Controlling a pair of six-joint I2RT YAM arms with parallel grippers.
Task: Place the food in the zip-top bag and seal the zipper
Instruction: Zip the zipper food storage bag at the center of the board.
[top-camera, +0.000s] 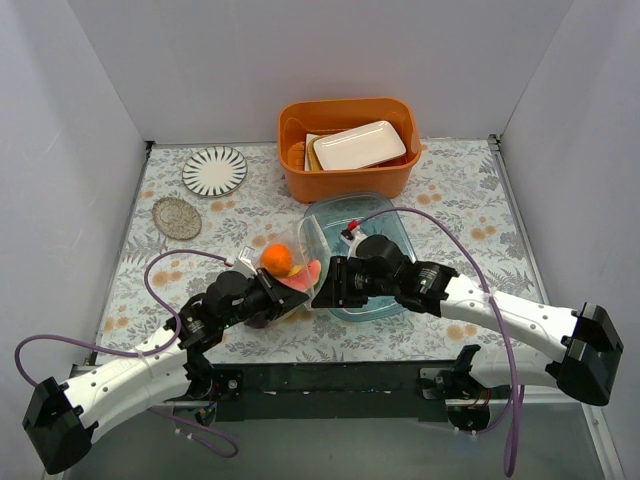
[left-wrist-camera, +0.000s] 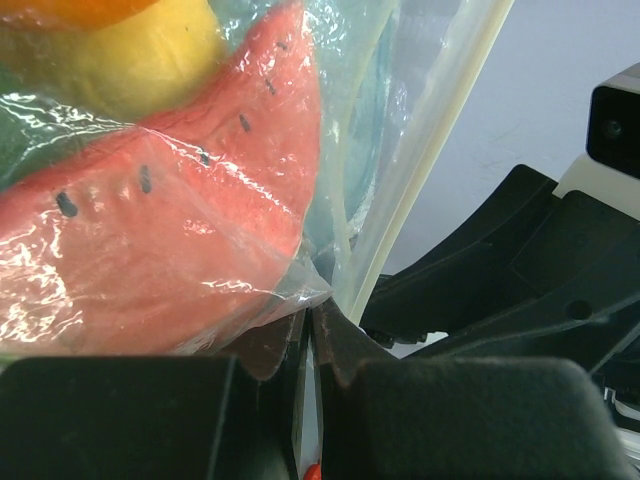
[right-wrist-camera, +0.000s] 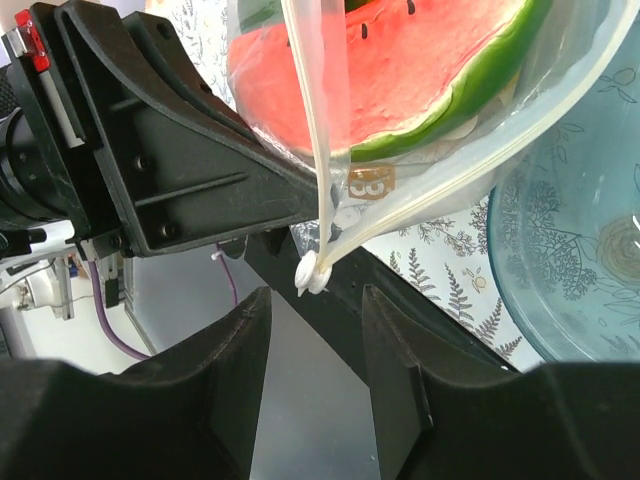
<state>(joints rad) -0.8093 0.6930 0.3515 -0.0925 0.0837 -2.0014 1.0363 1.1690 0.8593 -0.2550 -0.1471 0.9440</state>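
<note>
The zip-top bag (top-camera: 290, 277) hangs over the bench (top-camera: 450, 200) near its front middle, with its mouth towards the right arm. The zipper (right-wrist-camera: 308, 150) runs upright, end down. The left gripper (left-wrist-camera: 308, 350) is pinched closed on the bag's lower corner. The right gripper (right-wrist-camera: 315, 340) is about half open just under the zipper's end, holding nothing. The blue tray (top-camera: 340, 203) sits just beside it, and the striped plate (top-camera: 214, 171) is well apart to the left.

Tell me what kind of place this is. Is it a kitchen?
Probably a robot practice booth, not a kitchen. Plain white walls box in a leaf-patterned table, two robot arms are bolted at its near edge, and the watermelon slice in the zip-top bag looks like a plastic toy.
</note>
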